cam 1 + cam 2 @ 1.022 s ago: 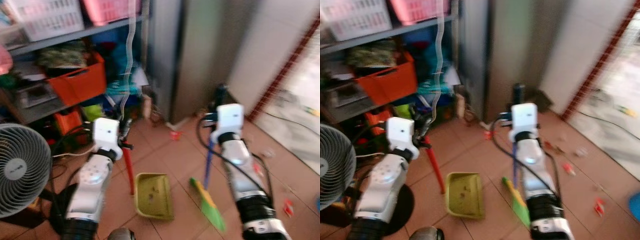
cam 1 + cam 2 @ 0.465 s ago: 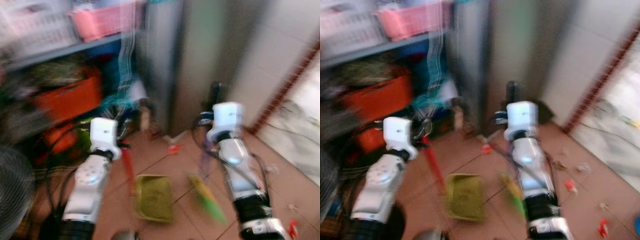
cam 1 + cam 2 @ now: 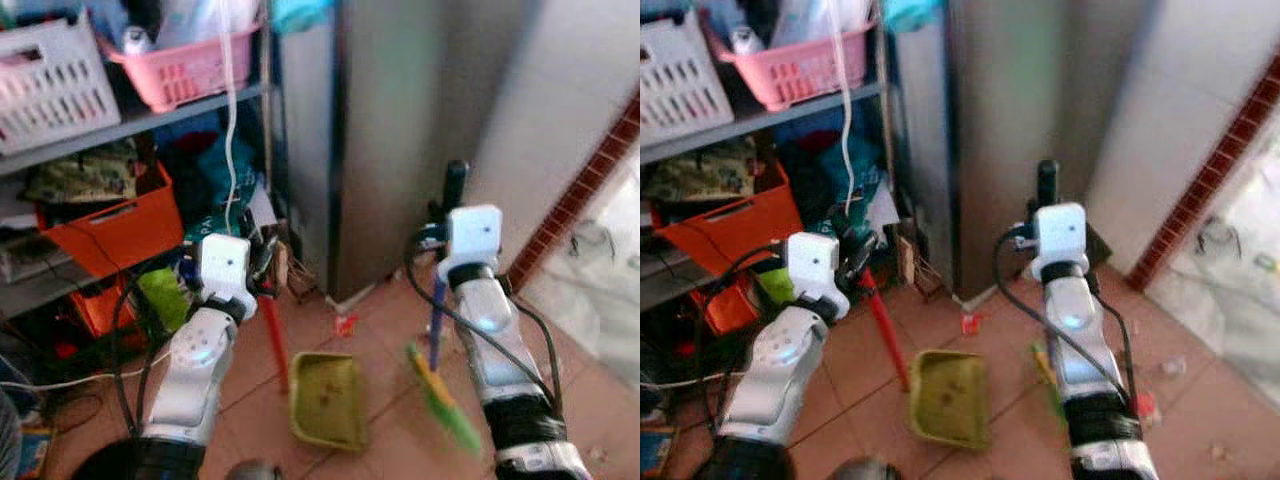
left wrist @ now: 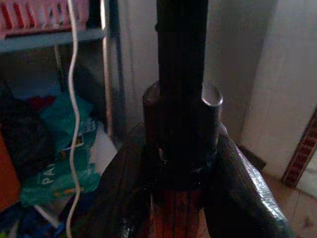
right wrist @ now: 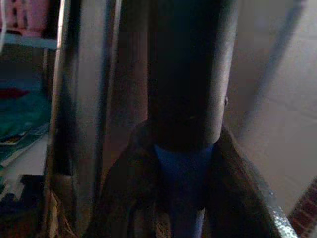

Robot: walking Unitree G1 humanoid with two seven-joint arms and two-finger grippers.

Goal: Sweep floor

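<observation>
Since a second ago the head camera has swung: the fan has left the lower left, more shelf shows, and both arms keep their holds.

Head view: left tool (image 3: 262,283), left of centre, is pinched on the red handle (image 3: 275,340) of the green dustpan (image 3: 327,400), which lies on the tiled floor (image 3: 380,320) at lower centre. Right tool (image 3: 440,262), right of centre, is clamped on the broom (image 3: 437,325), whose green head (image 3: 445,408) rests on the floor just right of the dustpan. A pink basket (image 3: 185,68) and orange bin (image 3: 110,220) sit on the shelf at upper left.

Left wrist view: fingers (image 4: 242,193) press the red handle (image 4: 177,218) below a black cap (image 4: 182,74).

Right wrist view: fingers (image 5: 235,188) pinch the blue shaft (image 5: 184,188).
</observation>
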